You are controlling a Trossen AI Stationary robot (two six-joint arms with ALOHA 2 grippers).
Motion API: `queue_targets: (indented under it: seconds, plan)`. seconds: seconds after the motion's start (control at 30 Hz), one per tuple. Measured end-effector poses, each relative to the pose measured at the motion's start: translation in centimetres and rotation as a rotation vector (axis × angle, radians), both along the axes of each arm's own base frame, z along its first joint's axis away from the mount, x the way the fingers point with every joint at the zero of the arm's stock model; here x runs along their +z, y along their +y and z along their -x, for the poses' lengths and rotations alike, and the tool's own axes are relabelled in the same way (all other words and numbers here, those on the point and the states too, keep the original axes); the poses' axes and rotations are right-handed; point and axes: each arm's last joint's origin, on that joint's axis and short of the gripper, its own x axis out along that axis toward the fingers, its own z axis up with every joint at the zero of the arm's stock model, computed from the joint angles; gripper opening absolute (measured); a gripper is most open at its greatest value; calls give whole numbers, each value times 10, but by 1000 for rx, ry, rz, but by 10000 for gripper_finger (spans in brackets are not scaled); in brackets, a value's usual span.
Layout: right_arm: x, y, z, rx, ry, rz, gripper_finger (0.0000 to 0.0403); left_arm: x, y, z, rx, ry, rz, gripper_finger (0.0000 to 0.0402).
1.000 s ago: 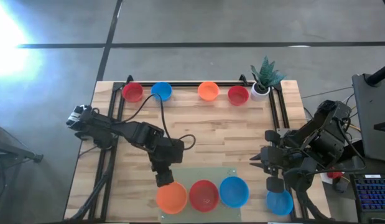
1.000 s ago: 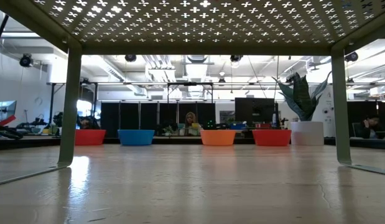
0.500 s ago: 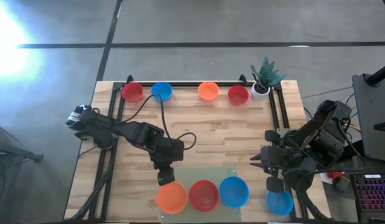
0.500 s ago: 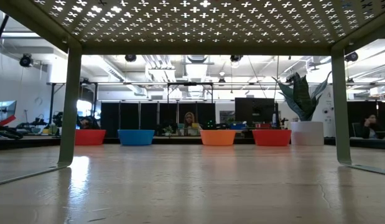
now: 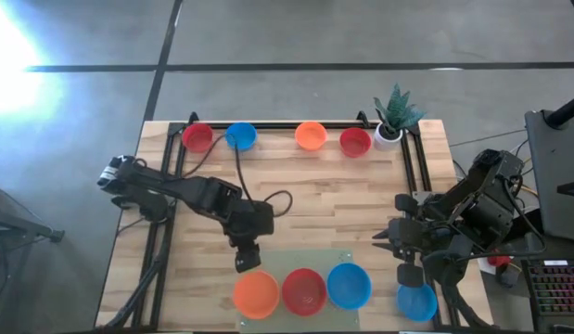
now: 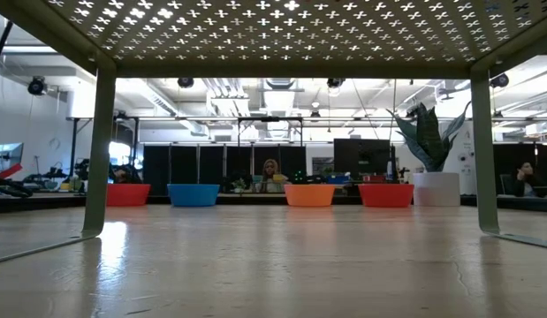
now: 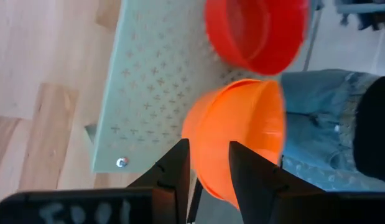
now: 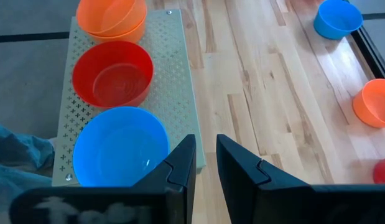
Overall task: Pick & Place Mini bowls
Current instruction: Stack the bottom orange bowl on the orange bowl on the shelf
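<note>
1. Overhead, we see the left gripper point(image 5: 247, 262) poised just behind the orange bowl point(image 5: 256, 293), its fingers parted and holding nothing. In its wrist view the same bowl point(image 7: 242, 140) shows past the fingers.
2. That bowl sits on a pale perforated plate point(image 5: 296, 258) at the near edge of the table point(image 5: 333, 199), in a line with a red bowl point(image 5: 304, 290) and a blue bowl point(image 5: 349, 285).
3. We find the right gripper point(image 5: 381, 239) near the table's right side, pointing toward the plate, with its fingers only slightly apart and empty. A lone blue bowl point(image 5: 416, 302) lies partly under that arm.
4. Along the far edge stand four more: far red bowl point(image 5: 197, 137), far blue bowl point(image 5: 240, 136), far orange bowl point(image 5: 311, 135) and second far red bowl point(image 5: 355, 142). A potted plant point(image 5: 389, 125) stands just beside the last.
5. A black cable point(image 5: 268, 199) loops across the wood by the left arm. Blue denim cloth point(image 7: 316, 118) shows beyond the plate's edge.
6. We cannot read the white lettering point(image 7: 74, 214) on the left gripper's body.
7. From table height, the plate's leg point(image 6: 96, 150) stands before the far row.
</note>
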Motion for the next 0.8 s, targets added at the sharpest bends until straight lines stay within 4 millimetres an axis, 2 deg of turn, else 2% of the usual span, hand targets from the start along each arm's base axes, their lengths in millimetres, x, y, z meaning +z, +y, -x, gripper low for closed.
queue_targets:
  seconds: [0.2, 0.43, 0.8]
  plan:
    - [0, 0, 0, 0, 0, 0, 59, 7, -7, 4, -43, -36, 2, 103]
    - [0, 0, 0, 0, 0, 0, 59, -7, -15, 5, -92, -25, -35, 103]
    - [0, 0, 0, 0, 0, 0, 59, -11, -16, 5, -95, -35, -64, 103]
